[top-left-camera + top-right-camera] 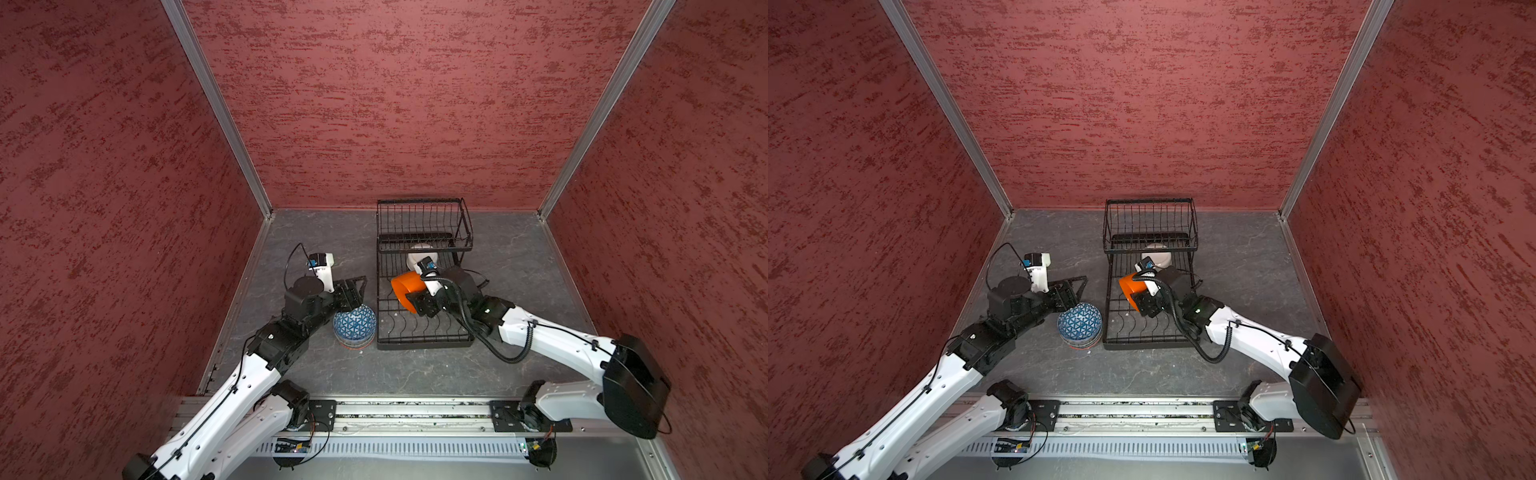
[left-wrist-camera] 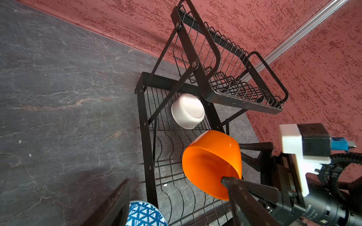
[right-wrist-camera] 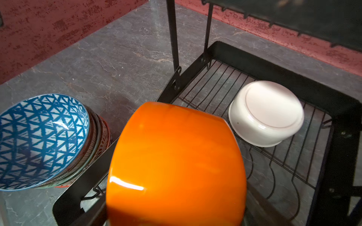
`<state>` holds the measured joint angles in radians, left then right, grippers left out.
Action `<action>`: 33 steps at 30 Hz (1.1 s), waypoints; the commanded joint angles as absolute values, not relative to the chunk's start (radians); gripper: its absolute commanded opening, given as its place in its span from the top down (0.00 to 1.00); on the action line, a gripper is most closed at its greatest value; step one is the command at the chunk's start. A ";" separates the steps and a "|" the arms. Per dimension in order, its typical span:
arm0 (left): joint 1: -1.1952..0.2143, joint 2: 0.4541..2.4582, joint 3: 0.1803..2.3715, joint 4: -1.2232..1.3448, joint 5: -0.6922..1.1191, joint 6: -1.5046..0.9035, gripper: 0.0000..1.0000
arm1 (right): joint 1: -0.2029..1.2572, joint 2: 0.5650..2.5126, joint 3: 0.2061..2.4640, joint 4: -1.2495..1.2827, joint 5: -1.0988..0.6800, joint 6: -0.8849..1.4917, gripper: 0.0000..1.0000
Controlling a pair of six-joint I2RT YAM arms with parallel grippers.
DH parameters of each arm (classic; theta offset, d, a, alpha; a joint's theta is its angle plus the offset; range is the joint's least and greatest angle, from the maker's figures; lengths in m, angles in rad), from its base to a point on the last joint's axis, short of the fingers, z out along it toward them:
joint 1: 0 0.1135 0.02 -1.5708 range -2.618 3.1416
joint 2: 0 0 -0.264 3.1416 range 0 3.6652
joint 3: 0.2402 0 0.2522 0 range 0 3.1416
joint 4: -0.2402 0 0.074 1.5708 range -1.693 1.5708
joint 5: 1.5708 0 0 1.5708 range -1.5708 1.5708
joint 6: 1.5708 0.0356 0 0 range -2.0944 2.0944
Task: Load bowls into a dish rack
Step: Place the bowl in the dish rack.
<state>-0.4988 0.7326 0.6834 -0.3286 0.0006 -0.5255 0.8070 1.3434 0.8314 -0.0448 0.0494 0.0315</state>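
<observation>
Slippage is my worry: right tool (image 1: 413, 302) clamps the orange bowl (image 1: 405, 286) across its body over the dish rack (image 1: 424, 341); dropped, it'd smack the white bowl (image 1: 415, 254). Left tool (image 1: 353, 293) is spread, empty.

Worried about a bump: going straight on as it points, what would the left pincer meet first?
Likely the dish rack, near its side rail, then the orange bowl in the right pincer; how high the left pincer rides is unclear.

Top views high overhead facing down, wrist views close, oblique, all sharing the dish rack (image 1: 415, 344)
</observation>
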 commanded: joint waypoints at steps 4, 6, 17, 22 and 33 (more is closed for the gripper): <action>-0.481 0.706 0.660 -0.351 0.000 -0.513 0.23 | 0.826 1.349 0.867 0.102 0.149 -0.060 0.30; -0.477 0.701 0.659 -0.354 0.000 -0.513 0.23 | 0.831 1.358 0.868 0.120 0.160 -0.079 0.30; -0.459 0.686 0.661 -0.376 0.000 -0.507 0.23 | 0.868 1.439 0.862 0.214 0.270 -0.186 0.29; -0.453 0.683 0.666 -0.381 0.003 -0.503 0.23 | 0.877 1.448 0.841 0.297 0.311 -0.214 0.29; -0.445 0.683 0.673 -0.399 0.005 -0.499 0.23 | 0.885 1.557 0.828 0.430 0.370 -0.283 0.29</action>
<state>-0.4534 0.6926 0.6674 -0.3862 0.0010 -0.5186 0.8749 1.5547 0.8314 0.3145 0.3206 -0.2363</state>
